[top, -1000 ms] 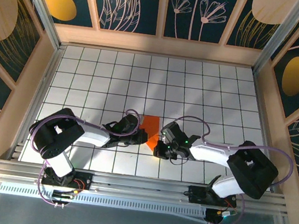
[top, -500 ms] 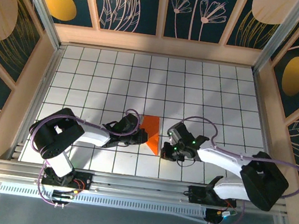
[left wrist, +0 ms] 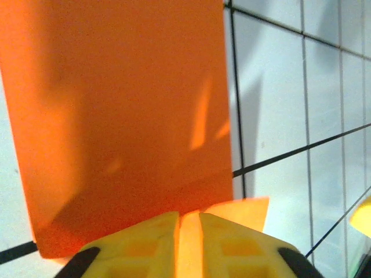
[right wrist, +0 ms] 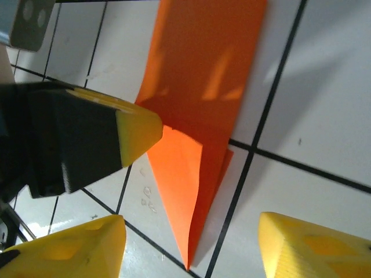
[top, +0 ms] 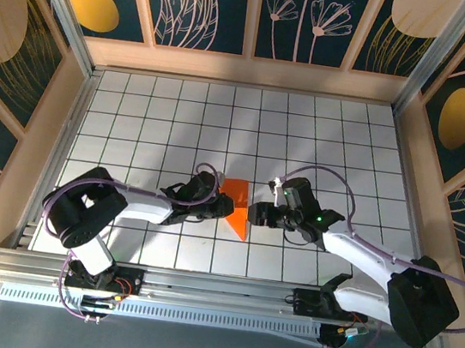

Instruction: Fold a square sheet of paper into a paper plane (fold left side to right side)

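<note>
The paper plane (top: 236, 206), half folded, lies on the table (top: 348, 156) between the arms. Its long axis runs far to near, with the tip toward the bases. The left pincer (left wrist: 188, 219) shows a bare slit at its edge, and I cannot tell whether it grips. The right pincer (right wrist: 191, 220) gapes empty. Both arms are moving between folds. The next move needs a clean pinch on the left flap.

No writing, label, brand, number or sign can be read in any of the views.
</note>
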You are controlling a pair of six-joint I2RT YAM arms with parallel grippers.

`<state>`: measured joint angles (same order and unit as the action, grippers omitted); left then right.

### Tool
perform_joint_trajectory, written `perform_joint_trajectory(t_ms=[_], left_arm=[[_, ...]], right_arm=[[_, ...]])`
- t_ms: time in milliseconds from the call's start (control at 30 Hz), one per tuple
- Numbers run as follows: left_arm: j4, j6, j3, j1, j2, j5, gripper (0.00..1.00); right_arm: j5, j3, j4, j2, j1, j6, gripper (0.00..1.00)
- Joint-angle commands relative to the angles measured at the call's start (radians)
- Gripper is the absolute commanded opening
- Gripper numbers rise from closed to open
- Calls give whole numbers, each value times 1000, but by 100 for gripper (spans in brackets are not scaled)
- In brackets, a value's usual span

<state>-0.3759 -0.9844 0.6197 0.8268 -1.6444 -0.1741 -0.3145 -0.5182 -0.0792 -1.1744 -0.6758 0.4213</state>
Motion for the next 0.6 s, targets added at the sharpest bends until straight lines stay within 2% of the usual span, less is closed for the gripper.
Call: perform_joint_trajectory(t_ms=[0,133,333,567], left_arm=[[35,-13,8,-39,66,10,23],[33,-23,-46,-93,136,7,34],[7,-51,-139,-143,216,-5,45],[-83,-100,-211,-167,234,-63,54]], right_arm=[[-28,24,131,-45,9,-84,65],[-85,18,203,-116,9,-106,67],[-132,9,284,-191,7,-108,63],[-161,-14,330,-271,5,-101,44]])
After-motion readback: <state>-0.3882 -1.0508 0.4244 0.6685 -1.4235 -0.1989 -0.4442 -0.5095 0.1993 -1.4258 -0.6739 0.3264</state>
